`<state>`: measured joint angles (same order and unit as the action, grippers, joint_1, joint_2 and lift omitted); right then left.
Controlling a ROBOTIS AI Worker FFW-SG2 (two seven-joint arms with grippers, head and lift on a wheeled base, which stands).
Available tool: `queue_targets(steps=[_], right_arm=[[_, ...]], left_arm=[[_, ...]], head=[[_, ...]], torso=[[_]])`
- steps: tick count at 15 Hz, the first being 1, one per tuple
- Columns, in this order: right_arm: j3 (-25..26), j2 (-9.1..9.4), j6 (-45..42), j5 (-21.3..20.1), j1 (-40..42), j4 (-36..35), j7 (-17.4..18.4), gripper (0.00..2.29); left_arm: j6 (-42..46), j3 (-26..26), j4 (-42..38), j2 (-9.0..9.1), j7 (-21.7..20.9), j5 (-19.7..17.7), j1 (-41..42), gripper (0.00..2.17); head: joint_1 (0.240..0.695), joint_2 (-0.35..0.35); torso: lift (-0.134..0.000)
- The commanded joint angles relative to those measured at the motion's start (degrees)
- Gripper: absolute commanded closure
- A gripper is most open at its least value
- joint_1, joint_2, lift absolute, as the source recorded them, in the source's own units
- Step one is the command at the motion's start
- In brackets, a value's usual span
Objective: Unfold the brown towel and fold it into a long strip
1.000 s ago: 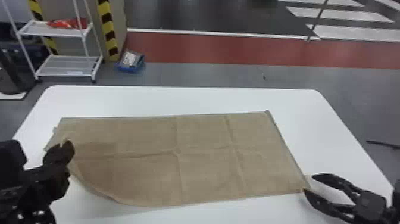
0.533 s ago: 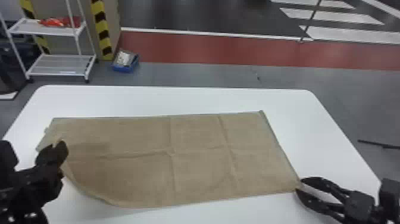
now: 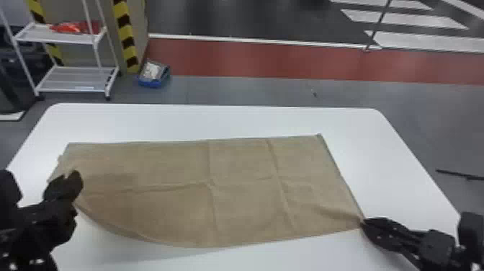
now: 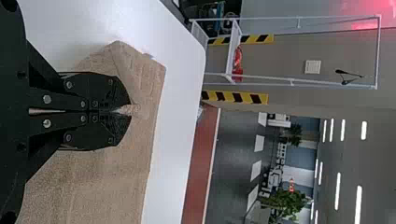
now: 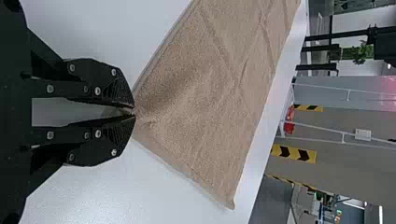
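Brown, thin fabric towel [image 3: 245, 201] spread on white, smooth-topped table [image 3: 216, 122]. Head view: black two-finger left gripper [image 4: 130, 110] pinches its 8 o'clock corner, held up; matching right gripper [image 5: 135, 113] closing on the 4 o'clock corner, bite depth hard to judge. Should handle light, limp; keep both corner grips, lift evenly or the middle sags.

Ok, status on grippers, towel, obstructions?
Left gripper: jaws shut on towel's near-left corner; right gripper: jaws still closing on near-right corner. Brown towel spread on table, near-left edge lifted. Nothing seen blocking.
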<state>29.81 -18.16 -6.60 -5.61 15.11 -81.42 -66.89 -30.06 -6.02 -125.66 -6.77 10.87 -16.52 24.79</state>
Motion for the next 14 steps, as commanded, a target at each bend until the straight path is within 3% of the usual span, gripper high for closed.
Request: queue_targets(steps=[1,6,9,12,14], right_arm=[[0.6,-0.04,0.23,0.95,0.09,-1.02,-0.09,1.21],[5.09,2.07,10.6,3.14,2.64,-16.93,-3.78,1.21],[7.37,2.25,18.16,3.23,1.85,-24.93,-5.62,1.21],[8.34,2.16,22.55,2.35,-3.6,-25.45,-6.24,1.21],[6.67,1.99,24.66,-0.02,-8.52,-23.43,-6.15,1.21]], left_arm=[[-0.49,0.22,-0.64,0.0,0.2,0.26,0.17,1.46],[-1.9,0.57,-5.74,0.09,2.49,3.95,2.01,1.46],[-2.95,1.18,-7.94,0.18,5.91,6.06,2.8,1.46],[-5.76,1.27,-9.17,0.35,8.37,9.84,2.01,1.46],[-9.1,1.01,-9.08,0.35,8.64,10.37,-1.33,1.46]], head=[[0.695,-0.136],[0.695,-0.132],[0.695,-0.124],[0.695,-0.115],[0.695,-0.111]], torso=[[-0.113],[-0.113],[-0.113],[-0.113],[-0.113]])
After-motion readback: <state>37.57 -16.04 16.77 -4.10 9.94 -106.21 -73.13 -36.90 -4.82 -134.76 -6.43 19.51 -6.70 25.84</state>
